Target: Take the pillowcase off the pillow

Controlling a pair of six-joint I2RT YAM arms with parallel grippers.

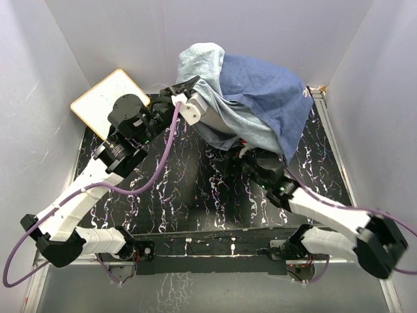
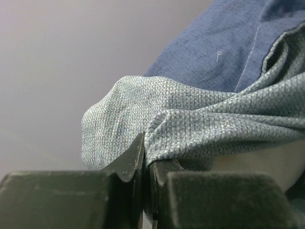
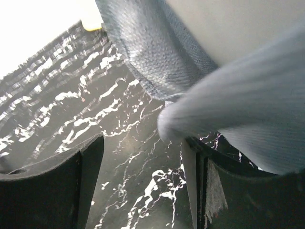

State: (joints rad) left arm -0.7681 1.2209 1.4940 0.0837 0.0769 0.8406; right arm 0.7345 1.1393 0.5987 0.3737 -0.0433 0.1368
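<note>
The pillowcase (image 1: 267, 91), navy with its paler grey-blue reverse turned out, is bunched high over the pillow at the back centre. My left gripper (image 1: 184, 91) is shut on a fold of the pale reverse cloth (image 2: 190, 109), the jaws (image 2: 147, 152) pinched on its edge. A strip of the white pillow (image 2: 269, 160) shows under the cloth. My right gripper (image 1: 242, 154) sits low under the front edge of the bundle and is open (image 3: 143, 148). A cloth fold (image 3: 238, 114) drapes over its right finger, and the pillow (image 3: 228, 24) shows above.
A flat white board with an orange edge (image 1: 111, 101) leans at the back left, just behind my left arm. The black marbled table (image 1: 195, 189) is walled in by pale panels on three sides.
</note>
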